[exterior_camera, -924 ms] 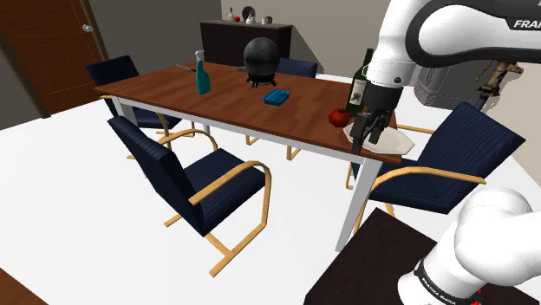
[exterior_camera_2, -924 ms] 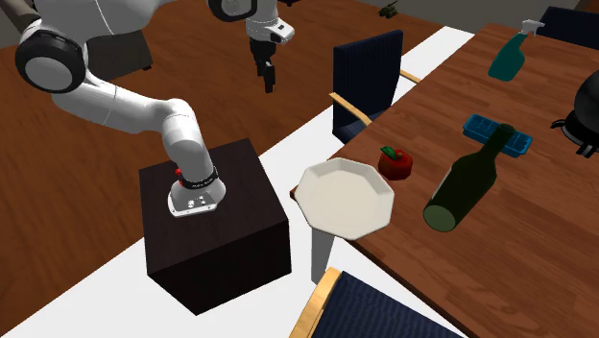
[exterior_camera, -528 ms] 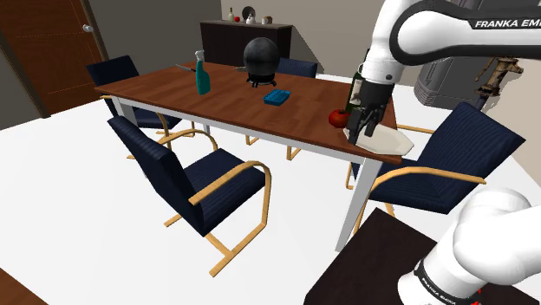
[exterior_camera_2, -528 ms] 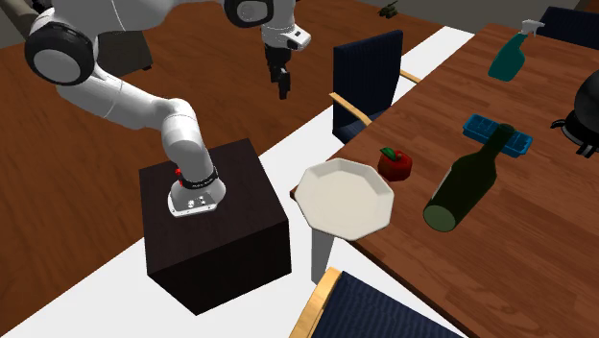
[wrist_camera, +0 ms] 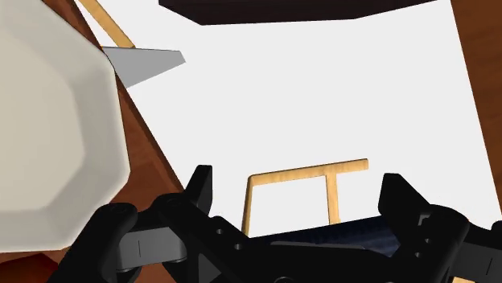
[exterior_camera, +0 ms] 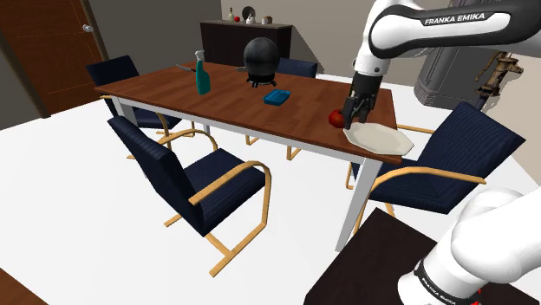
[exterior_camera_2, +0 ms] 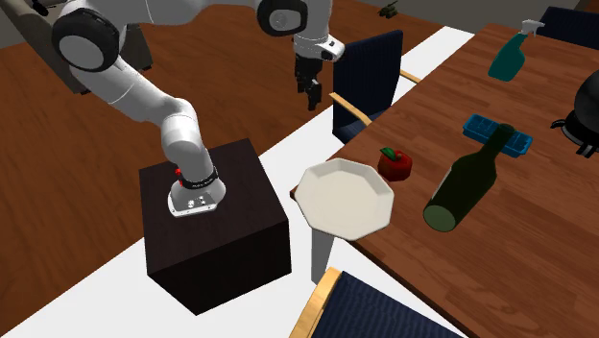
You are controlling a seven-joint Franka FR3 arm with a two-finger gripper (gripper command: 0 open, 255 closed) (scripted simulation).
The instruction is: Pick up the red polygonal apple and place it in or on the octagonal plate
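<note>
Shoulder view puts the black gripper (exterior_camera: 355,115) up by the shoulder view's right end of the brown table (exterior_camera: 234,95). In that view it lines up with the red apple (exterior_camera: 336,118) and the white octagonal plate (exterior_camera: 378,139).

Second exterior view tells it better: the gripper hangs off the table's side, just to that view's left of a navy chair (exterior_camera_2: 370,67) and well apart from the apple.

The apple sits on the tabletop, not on the plate. It's just beside the plate's rim, between the plate and a dark green bottle (exterior_camera_2: 467,180). The plate is right at the table's edge, near the dark box stand (exterior_camera_2: 216,230).

Wrist view shows the 2 fingers (wrist_camera: 199,189) standing wide apart with nothing between them, so it's spread and empty. The plate is off to 1 side of them, and a tan armrest (wrist_camera: 294,173) shows beyond.

Farther along the table: a blue tray (exterior_camera: 277,97), a teal spray bottle (exterior_camera: 201,74) and a round black vessel (exterior_camera: 260,56).
</note>
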